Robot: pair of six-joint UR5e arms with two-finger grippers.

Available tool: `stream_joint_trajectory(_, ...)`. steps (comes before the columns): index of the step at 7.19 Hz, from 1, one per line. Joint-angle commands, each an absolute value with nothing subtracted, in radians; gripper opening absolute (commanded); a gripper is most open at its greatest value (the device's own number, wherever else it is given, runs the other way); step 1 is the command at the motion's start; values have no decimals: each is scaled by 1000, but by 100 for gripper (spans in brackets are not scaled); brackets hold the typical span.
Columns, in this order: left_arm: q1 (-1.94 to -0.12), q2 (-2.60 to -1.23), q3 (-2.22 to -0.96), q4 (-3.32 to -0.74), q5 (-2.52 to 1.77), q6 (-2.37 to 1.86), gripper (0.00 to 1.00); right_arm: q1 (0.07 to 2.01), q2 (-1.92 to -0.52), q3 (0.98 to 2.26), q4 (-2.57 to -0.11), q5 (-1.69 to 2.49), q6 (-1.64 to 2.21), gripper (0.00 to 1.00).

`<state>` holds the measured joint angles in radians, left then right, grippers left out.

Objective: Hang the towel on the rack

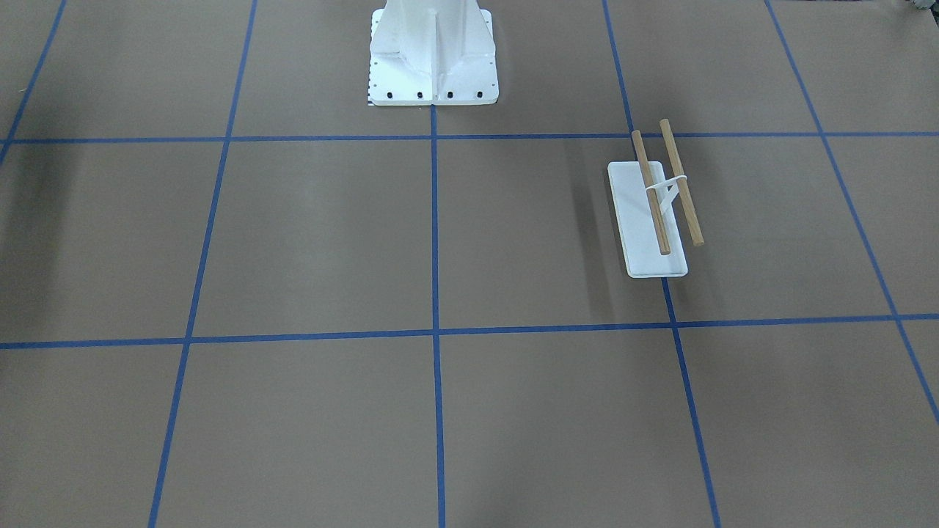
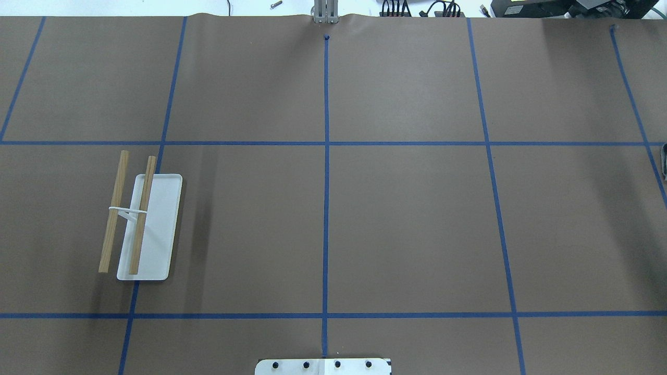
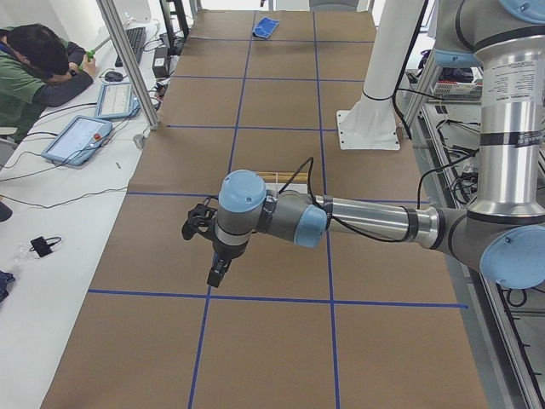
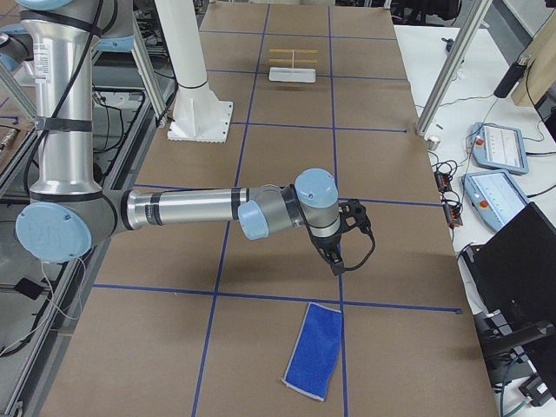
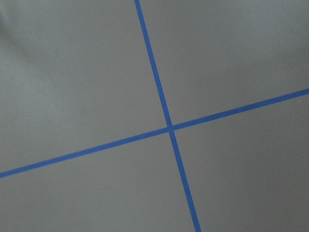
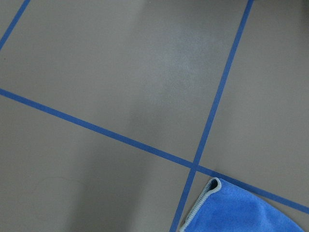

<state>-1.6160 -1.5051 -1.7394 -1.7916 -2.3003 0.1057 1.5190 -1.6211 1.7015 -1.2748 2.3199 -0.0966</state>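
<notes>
Overhead exterior view is showing the small rack with a flat white base plate (image 2: 159, 229) standing far over on the robot's left, its two light-brown wooden dowel rods (image 2: 113, 211) lying parallel and bare. Nothing is hanging on them.

Moving rightward, the left gripper (image 3: 216, 271) is hovering above the brown paper-covered table with its blue tape grid (image 2: 406, 224). It appears only in a side view, so I cannot tell whether its fingers are apart or together.

Further right, the right gripper (image 4: 338, 262) is pointing down over the table. Its finger state cannot be told either.

At the robot's right end, the small royal-blue towel with pale grey stitched edging (image 4: 314, 349) is lying flat on the paper, well apart from the rack. The right wrist camera is catching only one curled corner, just beside a tape crossing.

The step in hand is probably the right arm's reach for the towel. Doing it well likely means:
- coming down with the fingers spread
- pinching near the middle of a short edge so the floppy cloth is hanging evenly
- lifting high enough that the tail is clearing the table
- carrying it across, or passing it to the left gripper, since the rack is sitting so far away
</notes>
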Motion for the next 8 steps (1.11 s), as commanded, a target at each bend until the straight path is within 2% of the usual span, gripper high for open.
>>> stream_joint_trajectory(1, -1617, -1506, -1715, -1827, -2301, 103, 99, 1499, -1618, 1658, -1235, 2313, -170, 100)
stream_joint_trajectory(4, -1617, -1496, -1717, -1829, -2301, 103, 99, 1375, -1479, 1437, -1189, 2042, -23, 100)
stream_joint_trajectory(6, -1615, -1496, -1718, -1829, -2301, 103, 99, 1313, -1457, 1257, -966, 1933, -11, 100)
stream_joint_trajectory(8, -1615, -1496, -1721, -1829, -2301, 101, 99, 1305, -1460, 1235, -962, 1937, -9, 100)
